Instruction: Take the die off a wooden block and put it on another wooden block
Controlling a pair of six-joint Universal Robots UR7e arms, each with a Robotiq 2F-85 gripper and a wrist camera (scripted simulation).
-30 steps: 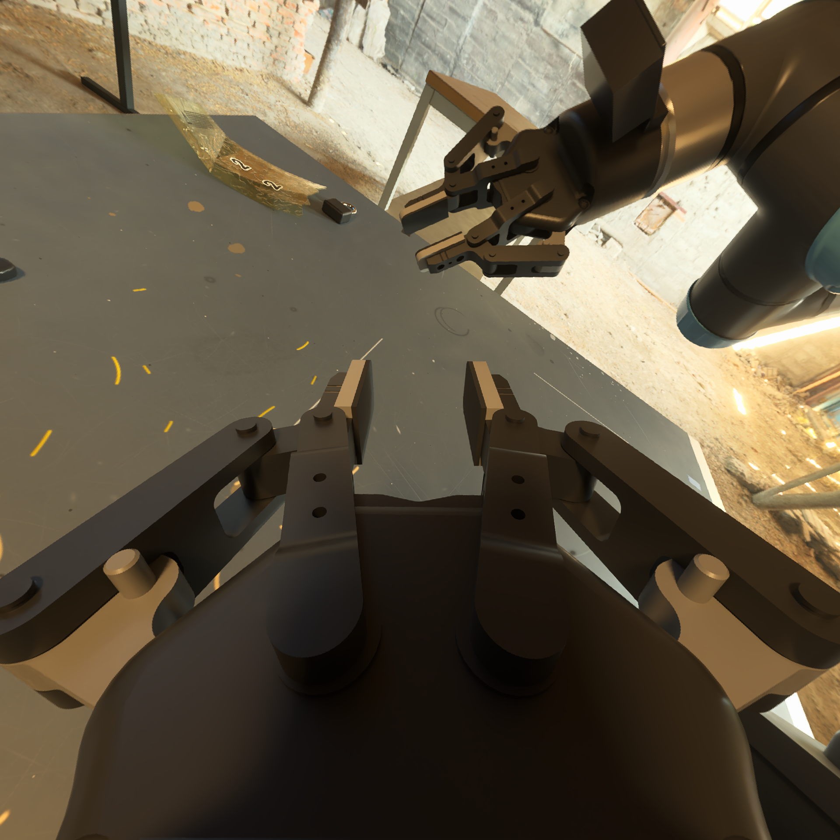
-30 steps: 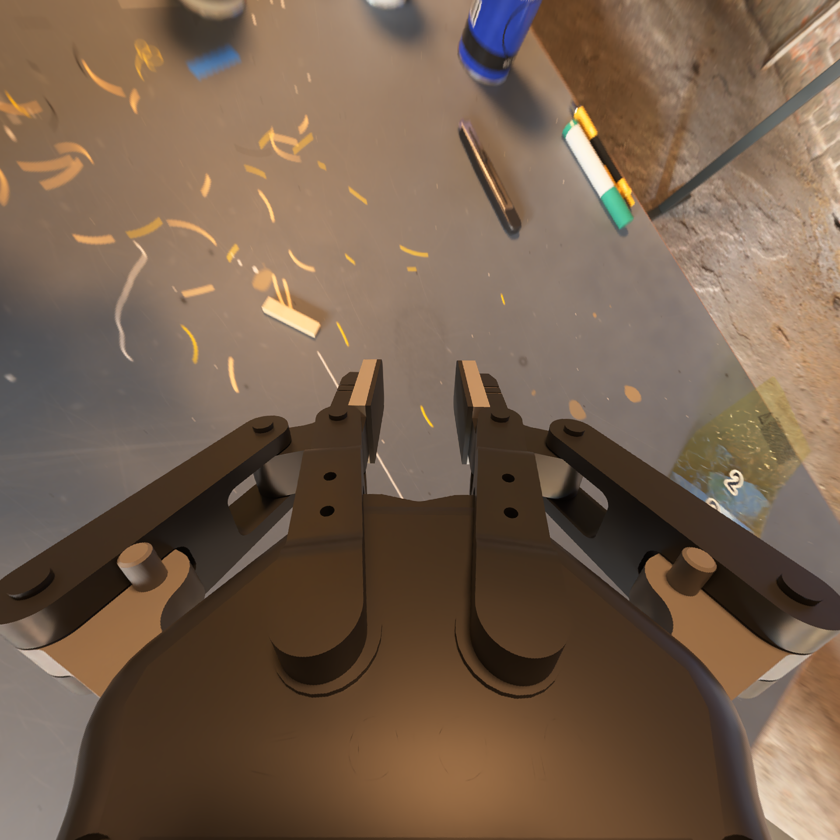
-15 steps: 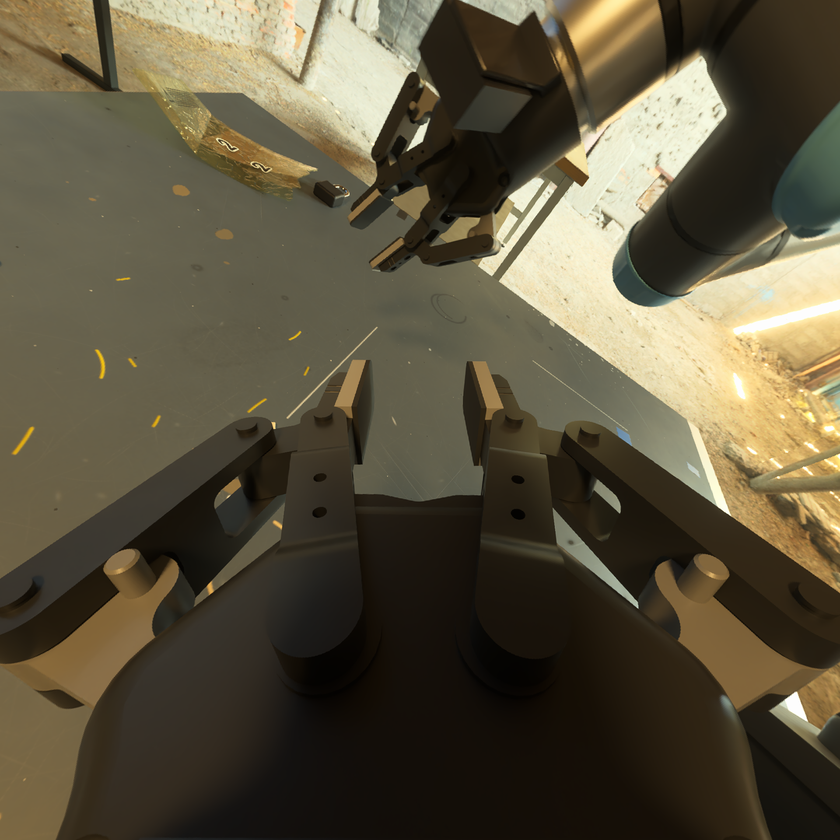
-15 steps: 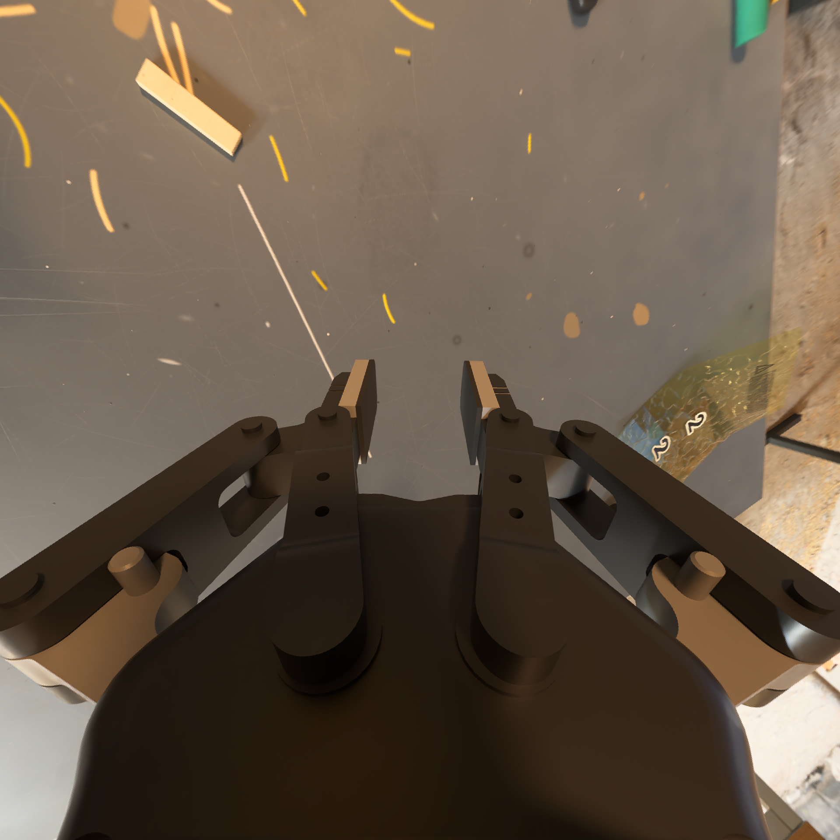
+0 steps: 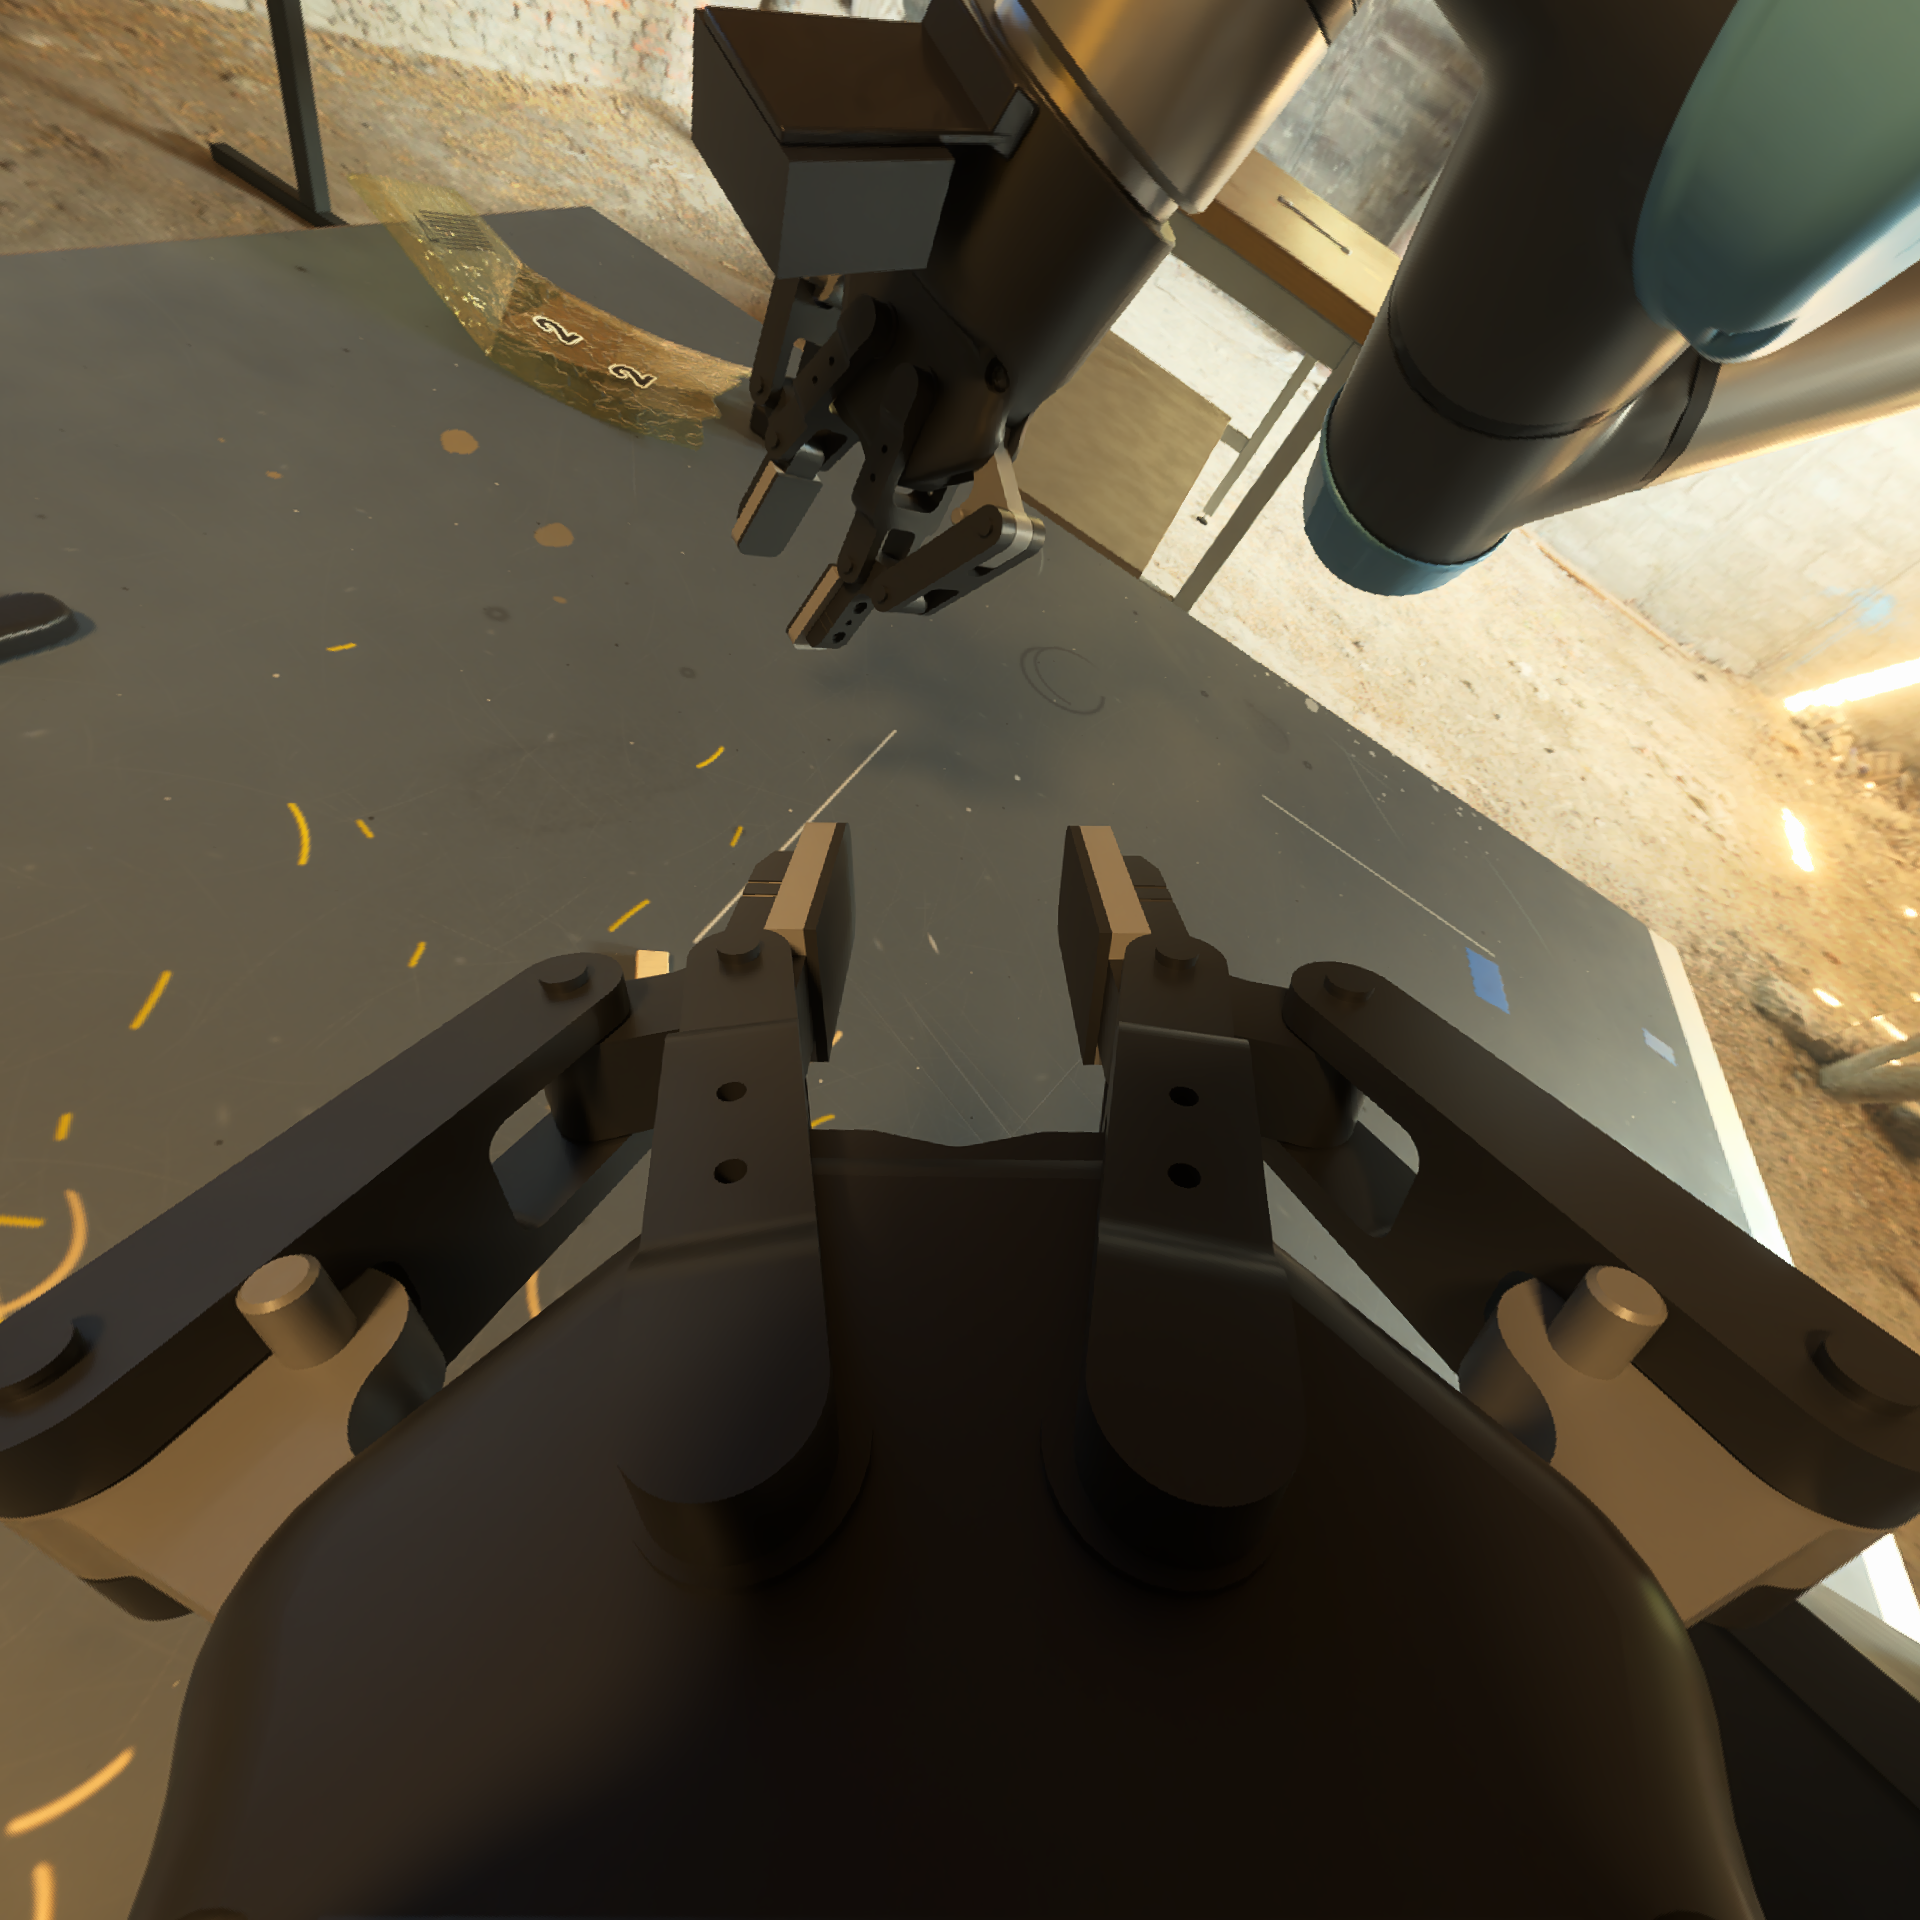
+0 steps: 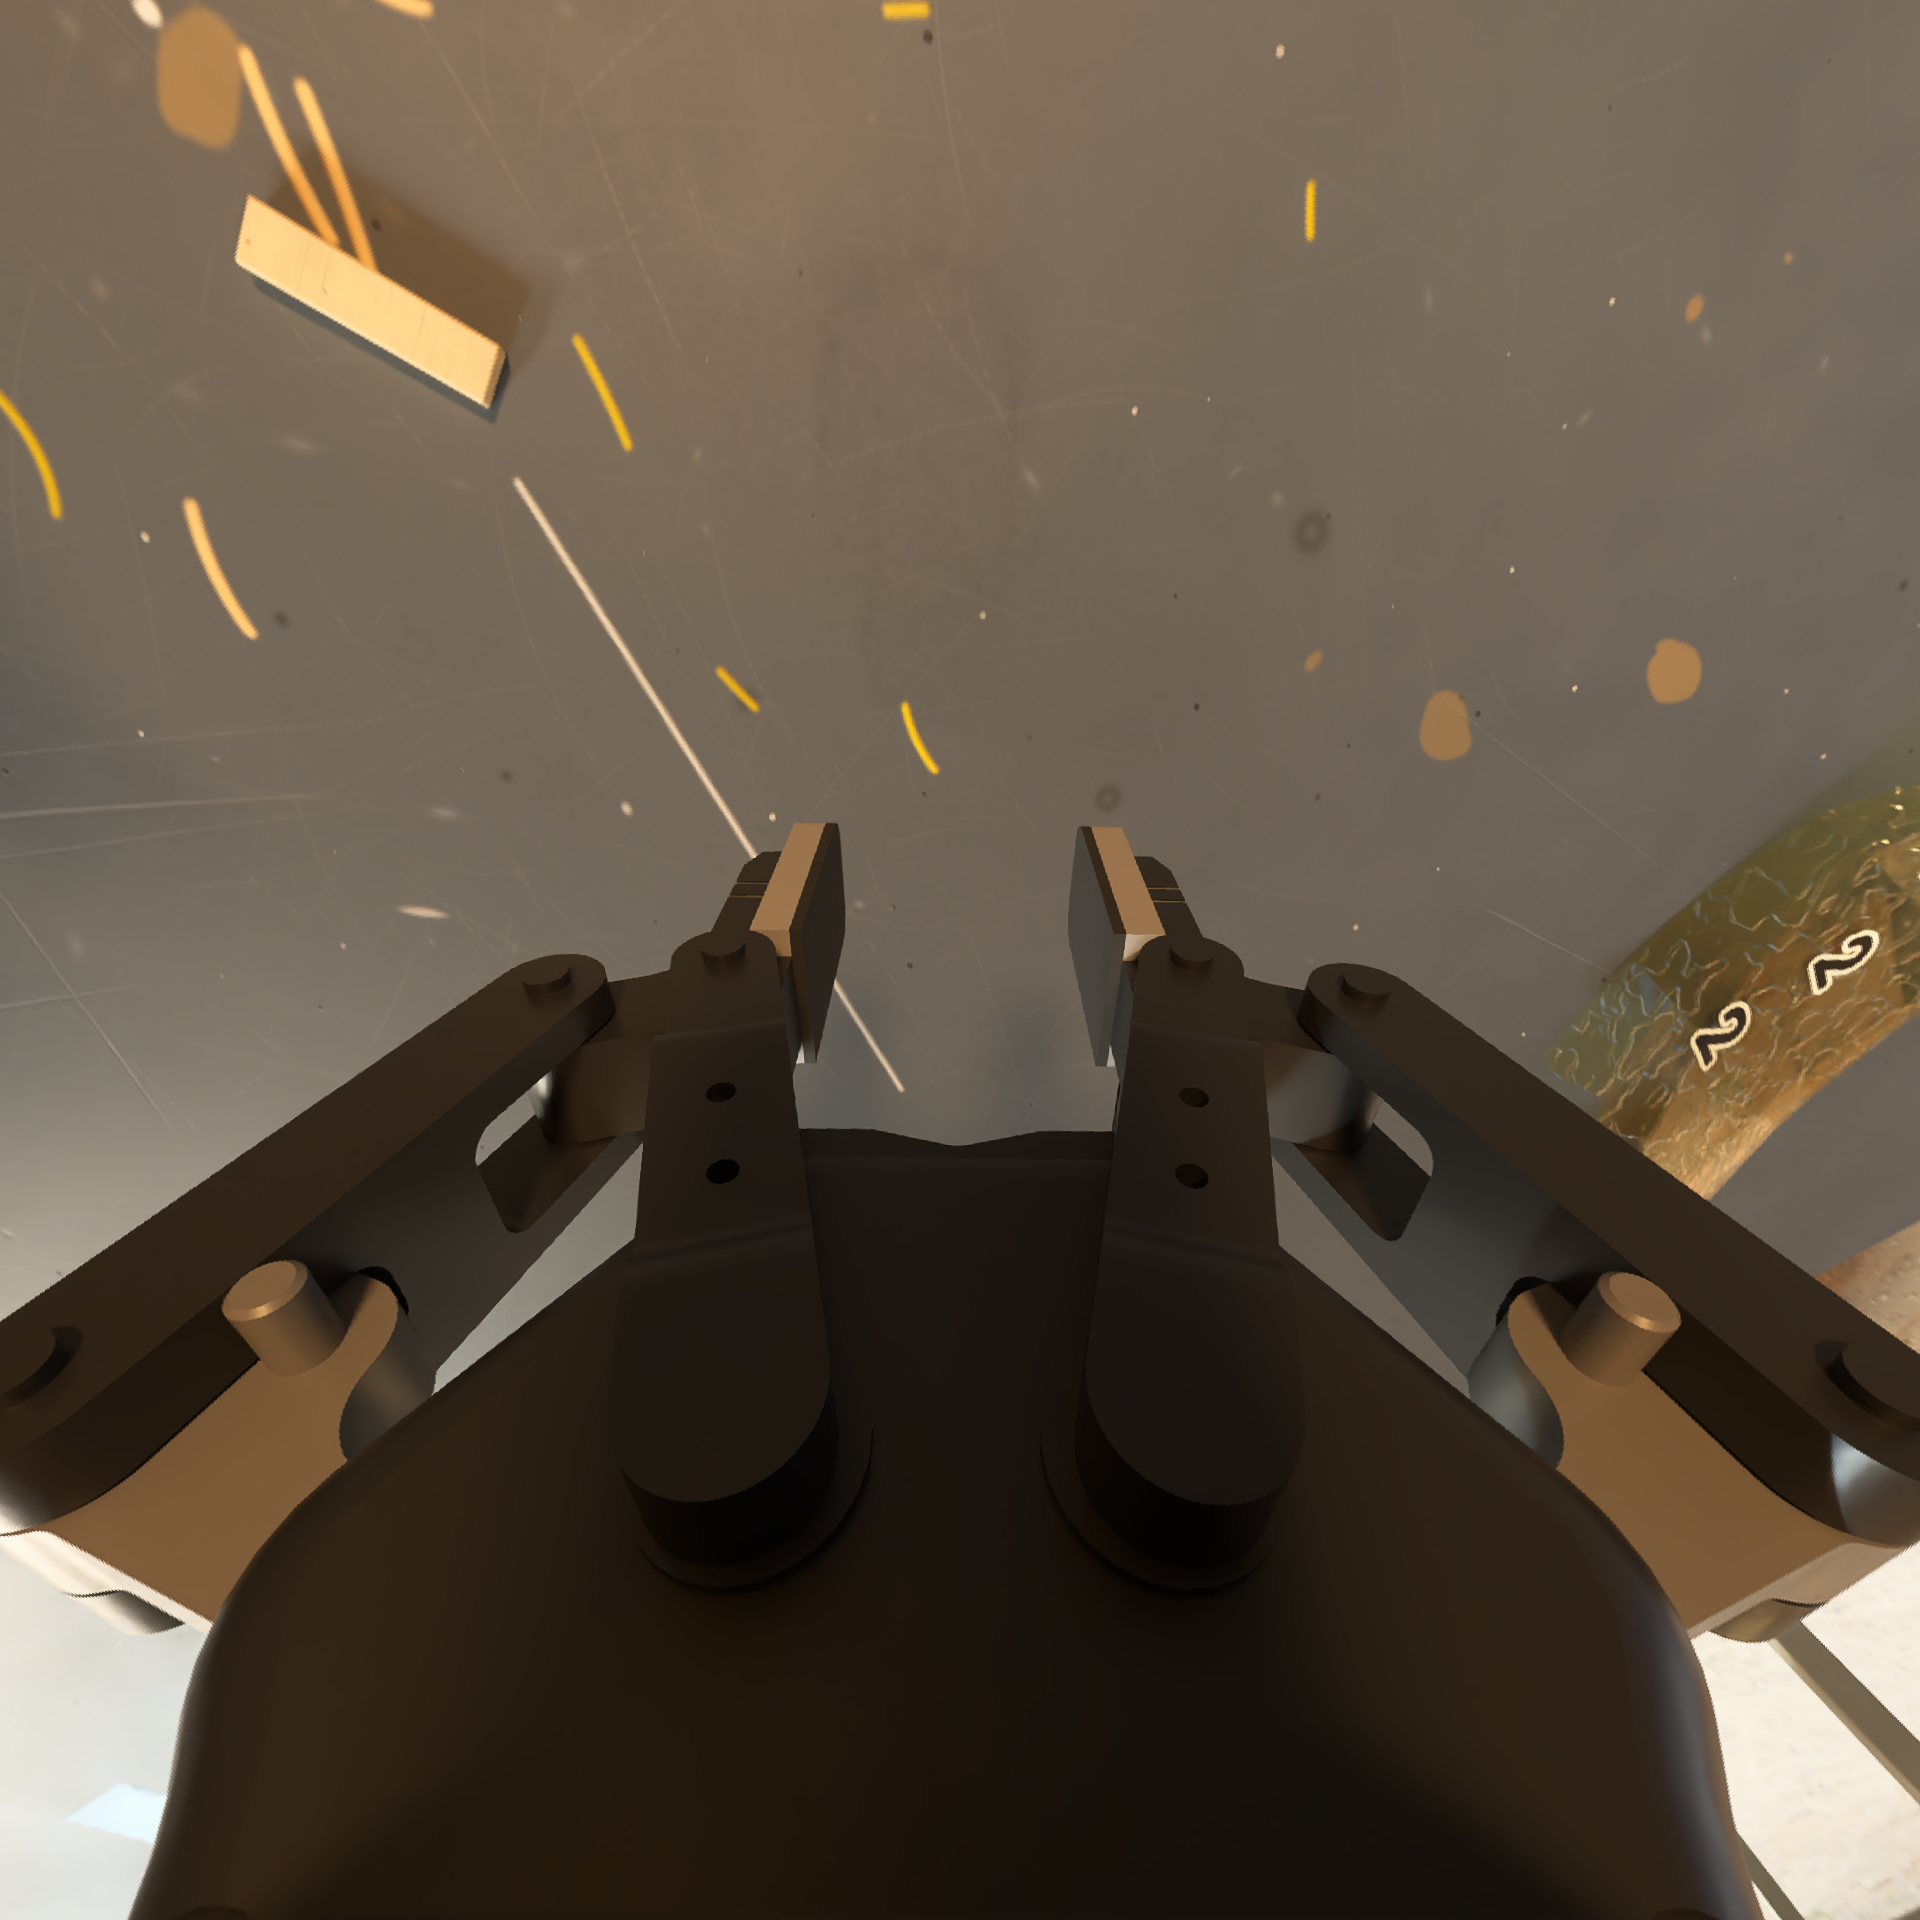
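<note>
Nearer now, right tool (image 5: 800, 566); only its view shows whole wooden block (image 6: 369, 301).

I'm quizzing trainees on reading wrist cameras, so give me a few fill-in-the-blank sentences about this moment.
1. Both the left gripper and the right gripper have their jaws ____.
2. Between its fingers, the right gripper holds ____.
3. The flat wooden piece lies on the ____ table.
4. The crinkled foil strip is ____ in colour.

Missing words: open; nothing; grey; gold
</note>
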